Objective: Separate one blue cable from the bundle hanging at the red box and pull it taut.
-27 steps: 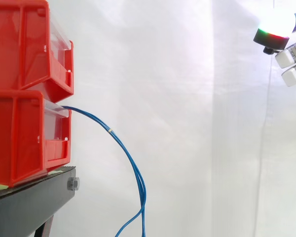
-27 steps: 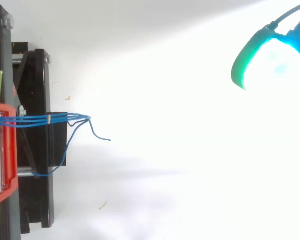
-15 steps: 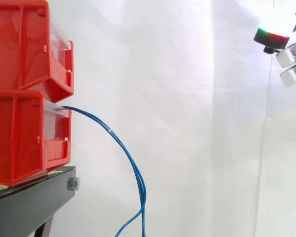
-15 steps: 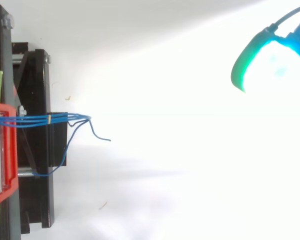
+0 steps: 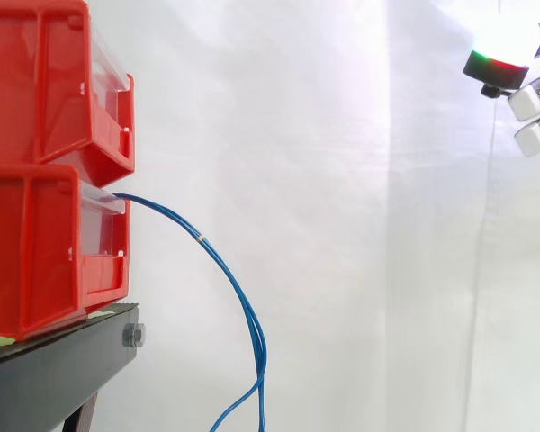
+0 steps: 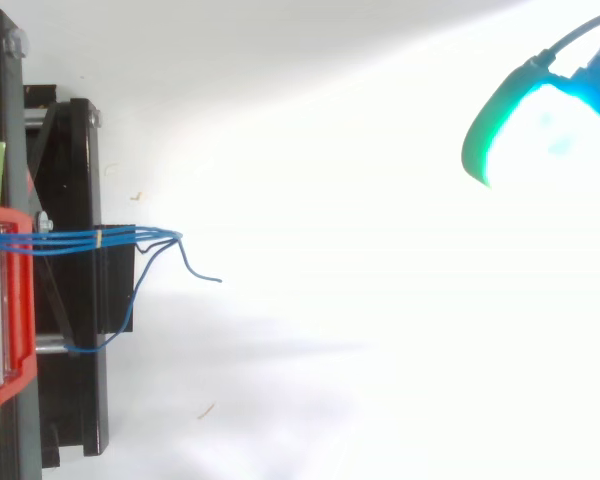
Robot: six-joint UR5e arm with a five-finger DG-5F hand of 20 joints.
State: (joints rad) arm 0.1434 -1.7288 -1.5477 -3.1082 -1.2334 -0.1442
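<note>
From the side, the blue cable bundle (image 5: 203, 239) is seen leaving the lower red box (image 5: 36, 252) and hanging in an arc that is cut by the bottom edge. From above, its strands are seen spread apart past the black stand (image 6: 70, 200). The hand (image 5: 533, 101) is cut off at the upper right edge, well apart from the cables. Whether it is open or closed cannot be told. Wide free room lies between them, before the white curtain (image 5: 342, 225).

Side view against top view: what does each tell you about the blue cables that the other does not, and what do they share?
Side: the cable bundle arcs down from the lower red bin, under an upper bin. Top: past a pale tie the strands fan apart, one loose end curling away. Both: the hand sits far from the cables.
</note>
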